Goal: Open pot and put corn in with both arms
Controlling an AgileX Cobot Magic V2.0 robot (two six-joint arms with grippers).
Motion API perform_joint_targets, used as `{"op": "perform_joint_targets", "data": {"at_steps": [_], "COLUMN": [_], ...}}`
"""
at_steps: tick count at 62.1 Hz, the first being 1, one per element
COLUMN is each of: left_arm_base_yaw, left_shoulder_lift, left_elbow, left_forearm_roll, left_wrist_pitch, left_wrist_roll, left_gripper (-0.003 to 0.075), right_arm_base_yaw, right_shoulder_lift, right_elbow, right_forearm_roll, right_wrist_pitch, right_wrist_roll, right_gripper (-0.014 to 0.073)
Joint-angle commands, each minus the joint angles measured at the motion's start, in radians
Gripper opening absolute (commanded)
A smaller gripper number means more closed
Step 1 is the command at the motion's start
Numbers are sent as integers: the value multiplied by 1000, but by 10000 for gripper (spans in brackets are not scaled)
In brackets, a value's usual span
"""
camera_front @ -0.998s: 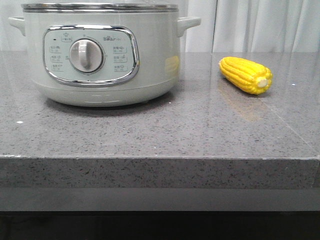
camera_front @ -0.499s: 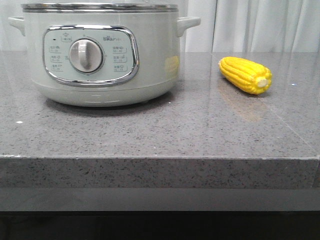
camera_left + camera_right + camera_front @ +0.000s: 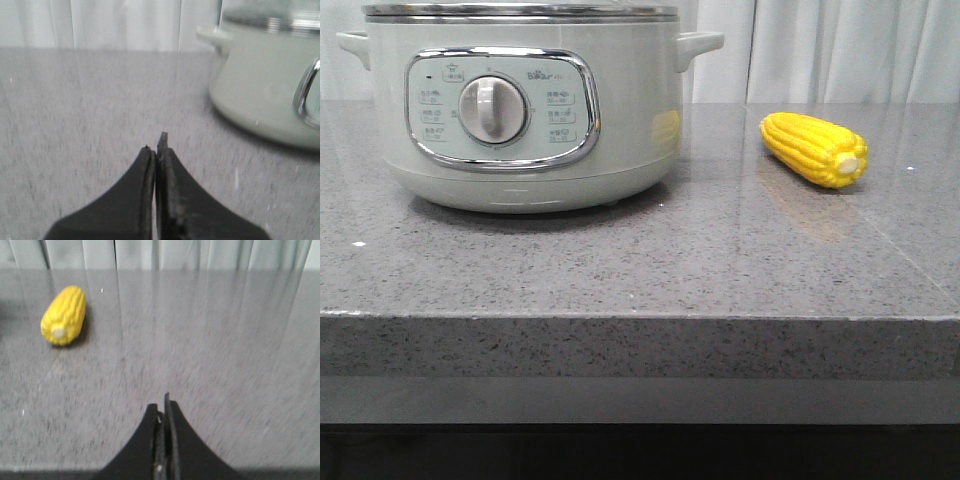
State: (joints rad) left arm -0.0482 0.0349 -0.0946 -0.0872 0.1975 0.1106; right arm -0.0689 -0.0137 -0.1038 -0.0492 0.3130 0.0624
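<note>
Corn [image 3: 814,150] lies flat right of pot [image 3: 525,110], stub end toward camera-right; both jaws together, empty.

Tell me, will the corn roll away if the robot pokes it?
Probably yes. The corn is round and lies on its side on a smooth, shiny countertop, so a sideways poke could roll it. It tapers, so it would likely curve rather than roll straight. Its bumpy kernels may help fingers grip.

"Bear" brand word reads on the chrome-framed control panel [image 3: 500,110] of the large round pale grey-green electric pot [image 3: 620,140], above the round dial [image 3: 492,110]; small setting labels around it too tiny to read.
</note>
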Motion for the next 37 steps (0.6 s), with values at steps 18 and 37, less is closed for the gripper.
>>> {"op": "perform_joint_targets", "data": {"at_steps": [18,37], "left_arm_base_yaw": [1,1], "left_shoulder_lift": [377,460], "left_elbow": [-350,-380], "left_forearm_roll": [-12,-12], "left_wrist_pitch": [42,-12], "left_wrist_roll": [-8,-8], "left_gripper": [-18,5], "right_arm_base_yaw": [-3,-3], "right_shoulder_lift": [299,372], "right_elbow": [-346,-360], "right_forearm_roll": [-150,-150], "right_wrist_pitch": [27,-16], "right_wrist_roll": [-10,-9], "right_gripper": [-58,-41]}}
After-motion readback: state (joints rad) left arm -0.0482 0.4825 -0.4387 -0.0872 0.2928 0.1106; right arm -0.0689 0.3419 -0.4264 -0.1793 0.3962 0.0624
